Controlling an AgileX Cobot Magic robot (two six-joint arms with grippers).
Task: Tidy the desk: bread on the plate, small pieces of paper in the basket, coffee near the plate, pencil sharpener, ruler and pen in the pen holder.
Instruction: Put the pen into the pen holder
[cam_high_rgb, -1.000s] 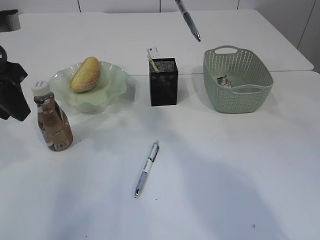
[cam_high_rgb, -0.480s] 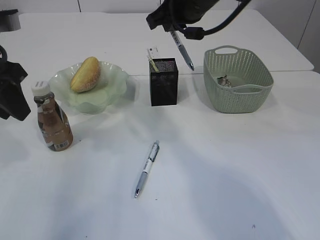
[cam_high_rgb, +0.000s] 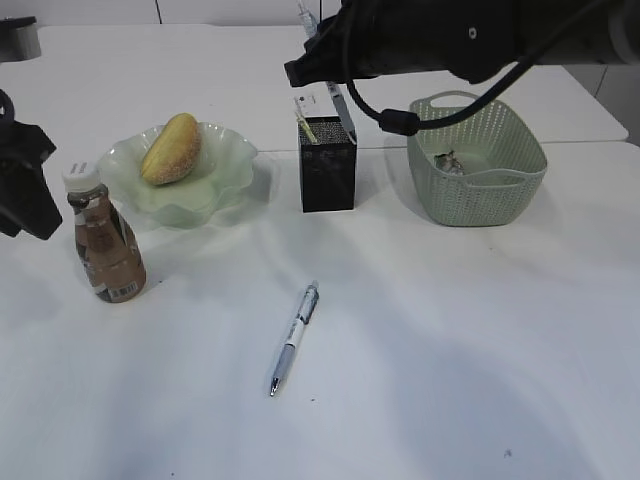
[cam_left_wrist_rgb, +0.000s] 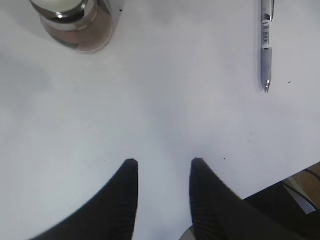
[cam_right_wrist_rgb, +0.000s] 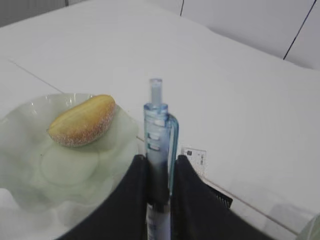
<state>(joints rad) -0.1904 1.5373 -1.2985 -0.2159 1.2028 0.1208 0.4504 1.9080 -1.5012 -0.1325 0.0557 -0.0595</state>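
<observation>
My right gripper (cam_right_wrist_rgb: 159, 159) is shut on a clear blue pen (cam_right_wrist_rgb: 160, 125), held upright. In the exterior view that gripper (cam_high_rgb: 325, 75) hangs right over the black mesh pen holder (cam_high_rgb: 328, 175), with the pen's lower end at the holder's mouth. A second pen (cam_high_rgb: 294, 338) lies on the desk (cam_high_rgb: 450, 330) in front. The bread (cam_high_rgb: 172, 148) rests on the green plate (cam_high_rgb: 225, 170). The coffee (cam_high_rgb: 105, 245) stands left of the plate. My left gripper (cam_left_wrist_rgb: 164, 161) is open and empty above bare desk, at the far left. I cannot make out the ruler or the pencil sharpener.
The green basket (cam_high_rgb: 500, 190) stands right of the pen holder with a crumpled piece of paper (cam_high_rgb: 447, 160) inside. A white tag (cam_high_rgb: 303, 103) and a thin yellowish stick (cam_high_rgb: 306, 128) poke out of the holder. My right arm spans the upper right.
The right arm has come down and to the left with the pen, from high above the desk to just over the pen holder. Nothing else has moved.
</observation>
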